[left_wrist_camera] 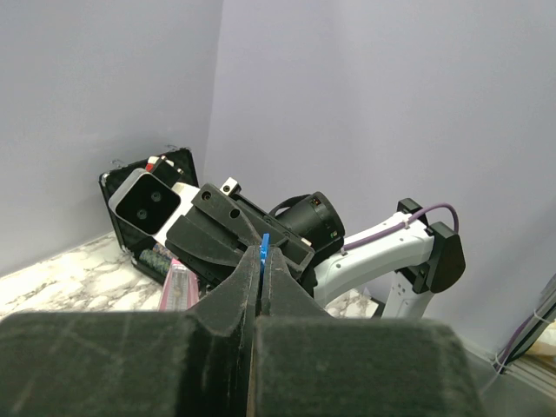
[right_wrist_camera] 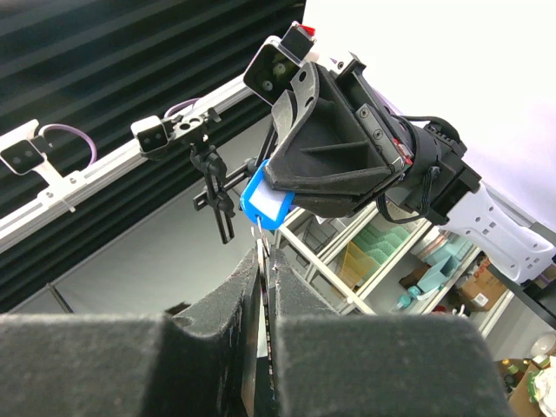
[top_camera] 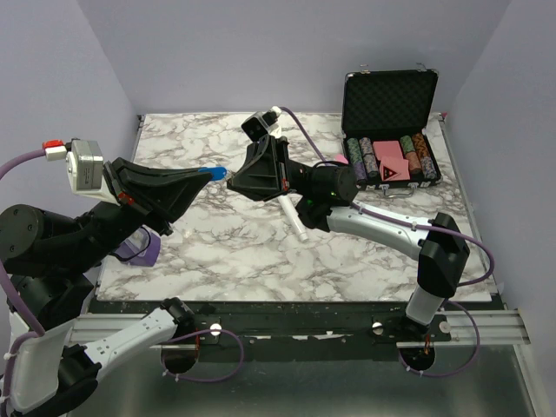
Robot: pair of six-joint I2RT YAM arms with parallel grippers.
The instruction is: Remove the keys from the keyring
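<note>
Above the marble table (top_camera: 226, 256) the arms meet in mid-air. The left gripper (top_camera: 207, 174) is clamped on the blue-headed key (top_camera: 214, 171). The right gripper (top_camera: 233, 179), fingers pressed nearly together, pinches the thin silver keyring (right_wrist_camera: 261, 229), which the right wrist view shows. The top view shows the poker chip case (top_camera: 388, 100) and white microphone (top_camera: 293, 217); the mark on its pink card is too small to read
</note>
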